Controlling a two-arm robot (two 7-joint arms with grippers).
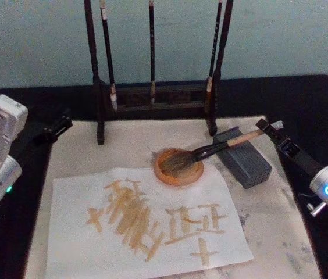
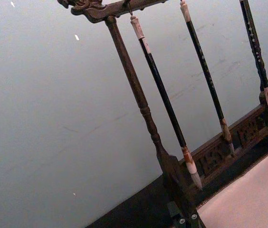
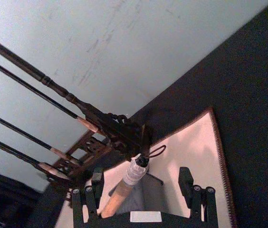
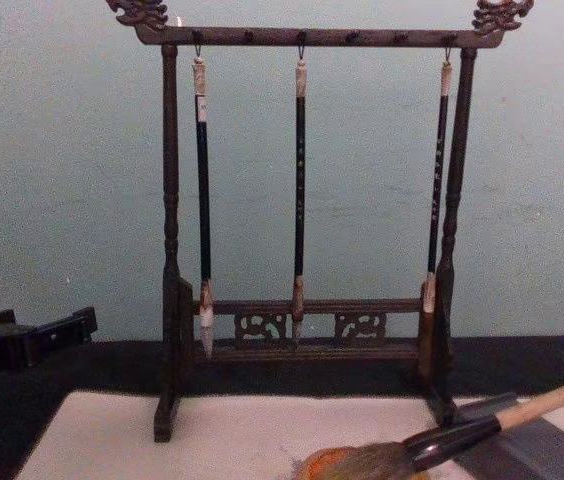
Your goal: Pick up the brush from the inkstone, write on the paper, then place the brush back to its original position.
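Brush (image 1: 210,151) handle end between spread fingers of right gripper (image 1: 270,129), bristles pointing away onto inkstone (image 1: 178,167); left gripper (image 1: 56,127) far off, open.

Dark wooden brush stand (image 1: 155,96) with three thin hanging brushes (image 4: 300,185). Grey ridged block (image 1: 242,160) just beside right gripper (image 1: 270,129).

Calligraphy desk, brush rack (image 4: 302,230), felt mat (image 1: 82,145)

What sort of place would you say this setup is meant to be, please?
Probably a calligraphy practice desk: a wooden rack hung with thin brushes, the paper covered in tan strokes, and the brush resting in the inkstone on a felt mat.
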